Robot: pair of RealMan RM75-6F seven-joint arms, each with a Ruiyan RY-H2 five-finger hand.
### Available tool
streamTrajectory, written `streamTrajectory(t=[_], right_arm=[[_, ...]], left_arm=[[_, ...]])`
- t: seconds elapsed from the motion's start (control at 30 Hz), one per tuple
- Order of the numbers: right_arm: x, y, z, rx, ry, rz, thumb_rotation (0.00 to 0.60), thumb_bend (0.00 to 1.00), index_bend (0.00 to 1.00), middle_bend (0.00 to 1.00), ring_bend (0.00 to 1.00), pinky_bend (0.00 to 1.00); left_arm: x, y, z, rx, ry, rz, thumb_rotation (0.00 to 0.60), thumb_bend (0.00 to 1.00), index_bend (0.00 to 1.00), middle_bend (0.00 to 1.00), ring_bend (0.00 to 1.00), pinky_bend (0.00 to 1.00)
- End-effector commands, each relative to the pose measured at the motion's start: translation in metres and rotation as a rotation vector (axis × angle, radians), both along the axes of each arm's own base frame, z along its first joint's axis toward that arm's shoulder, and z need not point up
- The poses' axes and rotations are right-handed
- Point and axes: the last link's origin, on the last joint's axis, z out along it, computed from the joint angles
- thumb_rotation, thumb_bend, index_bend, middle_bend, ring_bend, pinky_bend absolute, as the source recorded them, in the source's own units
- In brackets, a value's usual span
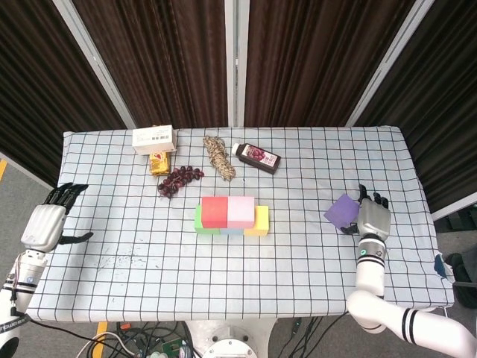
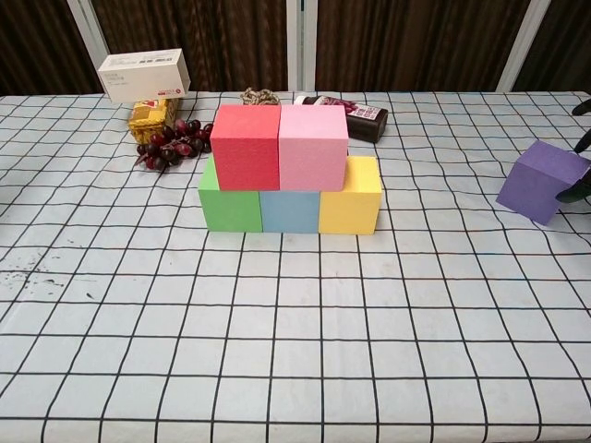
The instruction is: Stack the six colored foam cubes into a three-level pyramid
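The purple cube (image 1: 343, 210) is sitting alone on the table (image 1: 298, 283), tilted on its base, near the right edge and well apart from the stack. The right robot hand (image 1: 373, 219) is hovering just beside the cube's right side with its fingers spread; whether they are touching the cube cannot be told, and it is not gripping anything. At the middle of the table the green cube (image 2: 229, 203), blue cube (image 2: 290, 210) and yellow cube (image 2: 352, 196) are standing side by side in a row, touching, with the red cube (image 2: 246, 146) and pink cube (image 2: 314, 147) resting on top of them. The left robot hand (image 1: 46, 222) is hanging off the table's left edge, fingers apart and holding nothing. Near the far edge a white box (image 1: 154, 138), a gold packet (image 1: 159, 162), grapes (image 1: 179, 179), a rope coil (image 1: 219, 156) and a dark bottle (image 1: 256, 157) are lying.
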Motion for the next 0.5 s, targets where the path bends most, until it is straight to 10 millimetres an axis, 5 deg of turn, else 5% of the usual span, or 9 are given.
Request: streamTrajectory(t=[0.03,0.5], right_arm=[[0.003,-0.003,-0.003,-0.001,0.009,0.002,0.6,0.0,0.0,0.25,0.05,0.0],[0.01,-0.012,-0.016,-0.009,0.022,-0.011,0.6,0.01,0.0,0.31,0.09,0.01]], left_arm=[[-0.002,0.0,-0.001,-0.001,0.003,0.002,0.6,0.0,0.1,0.11,0.05,0.12],[-0.012,-0.001,-0.004,-0.008,-0.001,0.014,0.6,0.0,0.1,0.11,0.05,0.12]])
